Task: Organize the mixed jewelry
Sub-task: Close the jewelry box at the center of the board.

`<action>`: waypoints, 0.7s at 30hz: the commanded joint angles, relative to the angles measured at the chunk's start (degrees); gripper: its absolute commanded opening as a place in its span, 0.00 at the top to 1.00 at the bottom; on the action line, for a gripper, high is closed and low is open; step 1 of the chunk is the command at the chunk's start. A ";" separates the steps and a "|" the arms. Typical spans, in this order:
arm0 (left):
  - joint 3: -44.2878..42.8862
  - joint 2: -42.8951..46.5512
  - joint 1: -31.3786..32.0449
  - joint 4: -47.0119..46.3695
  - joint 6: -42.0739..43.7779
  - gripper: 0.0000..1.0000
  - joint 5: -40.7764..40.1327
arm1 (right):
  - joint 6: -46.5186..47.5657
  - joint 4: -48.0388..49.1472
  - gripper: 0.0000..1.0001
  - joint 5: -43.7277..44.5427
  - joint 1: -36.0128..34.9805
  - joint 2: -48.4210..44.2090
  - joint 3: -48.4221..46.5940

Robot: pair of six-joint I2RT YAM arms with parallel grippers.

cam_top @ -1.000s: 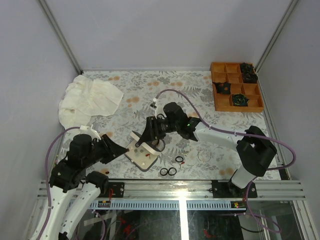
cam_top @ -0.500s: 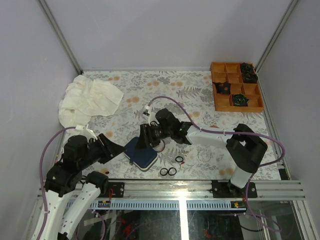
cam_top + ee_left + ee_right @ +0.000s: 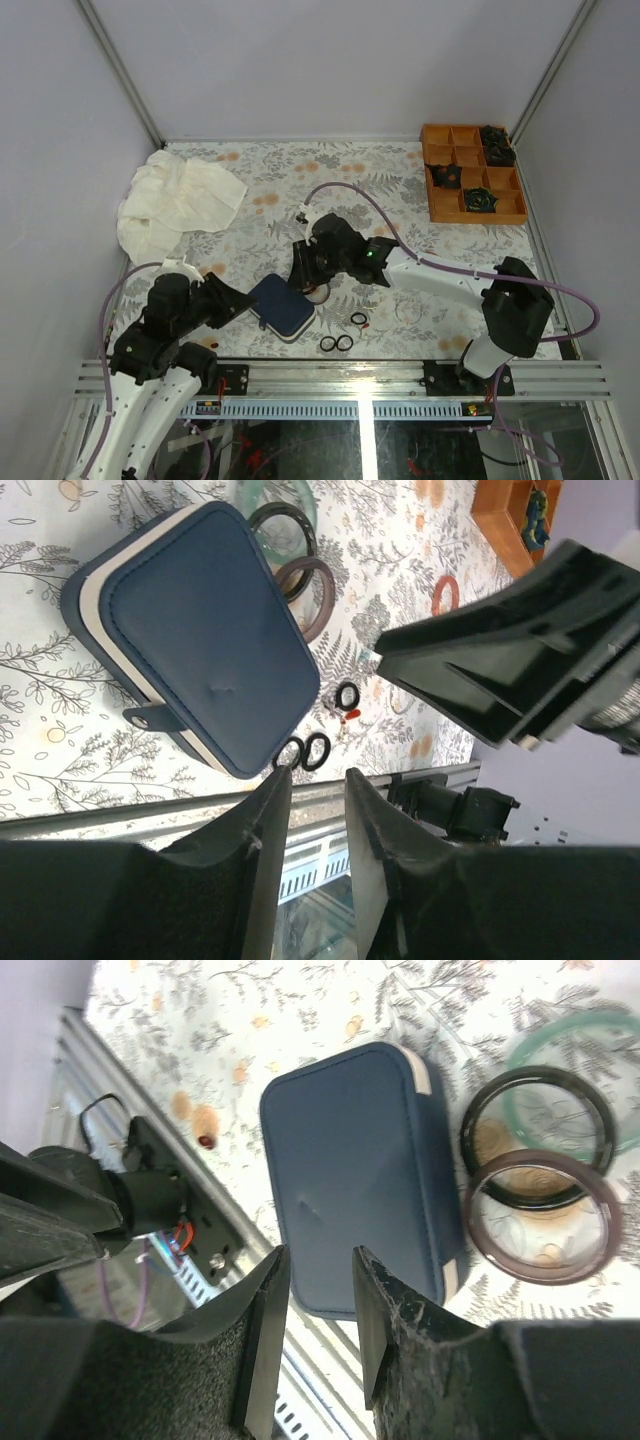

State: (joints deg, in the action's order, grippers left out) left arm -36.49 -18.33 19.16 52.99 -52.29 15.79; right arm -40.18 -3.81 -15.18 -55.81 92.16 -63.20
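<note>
The left gripper (image 3: 316,775) hangs low in its wrist view. Its matt black fingers stand a narrow gap apart, with nothing between them. Just past the tips, two small black rings (image 3: 303,751) lie flat and touching, the pair's long axis running across the frame. A third black ring (image 3: 339,692) lies apart up and to the right, with a tiny red bit (image 3: 351,715) just beside it.

Upper left of these is the closed case (image 3: 205,630). It is a smooth dark blue shell with rounded corners and a cream band at the seam. Its long axis runs from upper left to lower right.

The right gripper (image 3: 318,1252) also has its jaws slightly parted and holds nothing. It hovers over the case's far right edge. To the right of the case lie three larger bangles, flat on the table. A glossy black bangle (image 3: 468,1145) overlaps a translucent brown bangle (image 3: 545,1282) below it, and a pale green bangle (image 3: 525,1048) lies partly under the black one.

In the top view, right of centre, there seems to be a thin clear hoop (image 3: 408,310) (faint against the pattern). It lies well apart from the rings on the floral table (image 3: 300,180). An orange compartment tray (image 3: 472,160) sits at upper right, and a crumpled white cloth (image 3: 180,200) at upper left.
</note>
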 commanded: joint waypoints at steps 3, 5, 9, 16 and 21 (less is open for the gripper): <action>6.10 2.03 0.22 -10.29 -4.59 0.76 -3.88 | 9.47 -15.79 0.60 15.21 -5.21 4.62 -12.25; 8.56 2.26 0.27 -11.46 -6.10 0.78 -5.38 | 10.97 -19.45 0.59 19.78 -7.22 7.12 -15.63; 12.52 3.74 0.27 -12.64 -8.54 0.84 -7.78 | 11.53 -21.22 0.59 22.01 -8.74 9.92 -17.38; 15.19 7.05 0.26 -10.31 -10.98 0.86 -11.12 | 11.61 -16.80 0.57 19.28 -12.33 15.00 -17.00; 16.51 2.59 0.27 -12.04 -11.88 0.87 -11.79 | 9.31 -19.18 0.56 21.18 -13.51 22.53 -19.25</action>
State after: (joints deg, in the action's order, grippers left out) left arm -21.34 -12.88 19.16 44.60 -62.57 6.20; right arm -29.69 -22.52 3.75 -68.12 109.25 -80.03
